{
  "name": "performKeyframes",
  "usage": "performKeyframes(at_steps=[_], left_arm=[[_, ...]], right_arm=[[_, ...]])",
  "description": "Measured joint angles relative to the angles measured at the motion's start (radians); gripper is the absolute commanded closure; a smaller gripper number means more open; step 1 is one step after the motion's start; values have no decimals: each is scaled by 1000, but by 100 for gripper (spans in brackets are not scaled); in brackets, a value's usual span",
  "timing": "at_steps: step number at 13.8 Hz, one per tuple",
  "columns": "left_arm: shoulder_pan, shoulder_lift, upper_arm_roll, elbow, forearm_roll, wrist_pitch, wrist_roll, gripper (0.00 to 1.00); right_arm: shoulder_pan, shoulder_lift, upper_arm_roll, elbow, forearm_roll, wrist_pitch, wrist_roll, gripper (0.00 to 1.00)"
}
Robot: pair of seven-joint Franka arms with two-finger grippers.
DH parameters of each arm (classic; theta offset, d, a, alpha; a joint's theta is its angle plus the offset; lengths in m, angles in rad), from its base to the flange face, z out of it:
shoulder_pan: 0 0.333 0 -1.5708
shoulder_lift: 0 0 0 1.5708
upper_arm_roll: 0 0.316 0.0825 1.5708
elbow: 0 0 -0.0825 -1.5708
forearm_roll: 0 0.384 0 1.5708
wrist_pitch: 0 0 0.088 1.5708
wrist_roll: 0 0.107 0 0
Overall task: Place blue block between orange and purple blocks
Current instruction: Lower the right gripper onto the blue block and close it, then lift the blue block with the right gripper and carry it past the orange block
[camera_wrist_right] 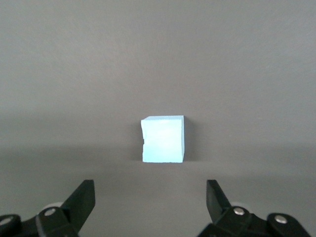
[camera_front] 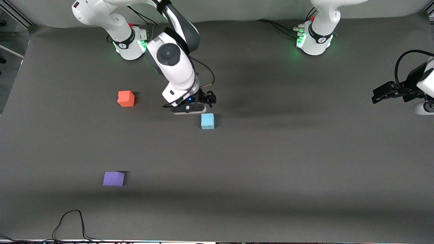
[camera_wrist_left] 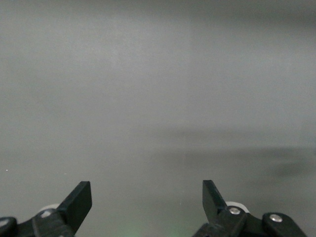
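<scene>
The blue block (camera_front: 207, 121) is a light sky-blue cube on the dark table mat near the middle. It also shows in the right wrist view (camera_wrist_right: 163, 139), just ahead of the open fingers. My right gripper (camera_front: 196, 106) (camera_wrist_right: 148, 193) hangs open and empty over the mat, high above the blue block and not touching it. The orange block (camera_front: 126, 98) lies toward the right arm's end. The purple block (camera_front: 113, 178) lies nearer the front camera than the orange one. My left gripper (camera_front: 376, 95) (camera_wrist_left: 147, 193) waits open and empty at the left arm's end.
The dark mat (camera_front: 271, 162) covers the table. A black cable (camera_front: 69, 220) loops over its edge nearest the front camera. The two arm bases (camera_front: 130, 44) (camera_front: 315, 39) stand at the edge farthest from the camera.
</scene>
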Motion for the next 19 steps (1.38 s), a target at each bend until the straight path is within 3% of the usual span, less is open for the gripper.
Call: performKeyframes(at_steps=[3, 10, 11, 13, 15, 19], left_arm=[[-61, -6, 58, 0, 0, -1, 3, 0], [-81, -23, 65, 9, 0, -67, 5, 0], [-82, -23, 65, 9, 1, -70, 9, 0], [-82, -23, 65, 9, 11, -79, 46, 0], [-82, -23, 66, 9, 18, -91, 68, 0], [-82, -23, 65, 9, 20, -96, 76, 0]], right_arm=[[27, 109, 0, -18, 0, 123, 0, 0], [27, 238, -13, -13, 0, 266, 0, 4], [27, 249, -13, -12, 0, 278, 1, 10], [27, 267, -13, -9, 0, 302, 10, 47], [27, 275, -13, -6, 0, 312, 27, 70], [27, 272, -15, 9, 0, 310, 31, 70]])
